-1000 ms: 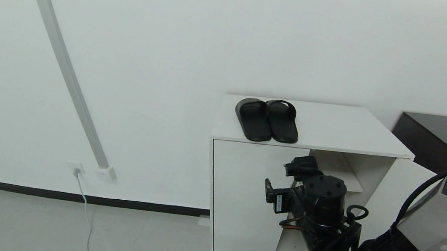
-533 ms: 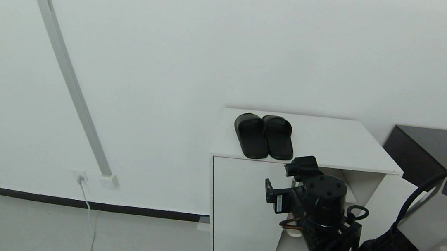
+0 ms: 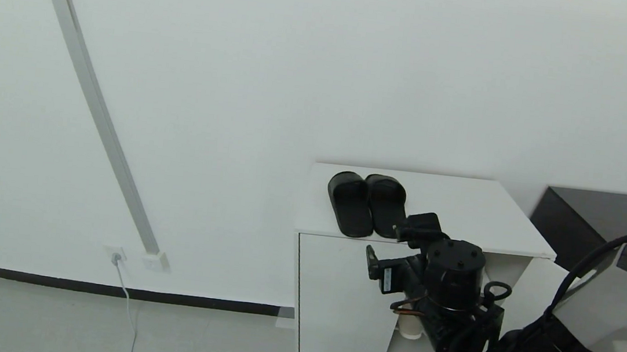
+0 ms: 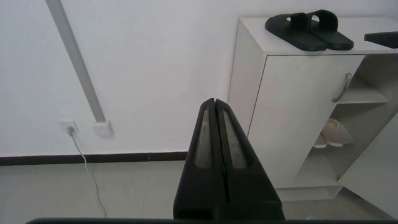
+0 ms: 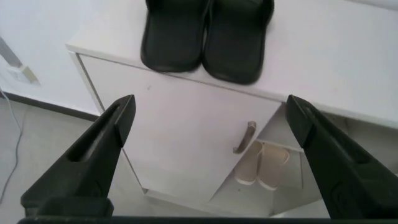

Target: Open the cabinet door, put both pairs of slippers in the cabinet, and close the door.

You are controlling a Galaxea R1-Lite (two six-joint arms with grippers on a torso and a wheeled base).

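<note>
Two black slippers [image 3: 367, 204] atop cabinet [image 3: 461, 209]; beige pair [image 5: 264, 165] inside; right gripper [image 5: 210, 106] spread wide; left gripper [image 4: 215, 103] closed

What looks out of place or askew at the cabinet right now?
Nothing stands out. The black slippers lie flat, side by side on top of the cabinet, near its front edge but not over it. The pale slippers sit neatly inside. The right claw is open, holding nothing.
</note>
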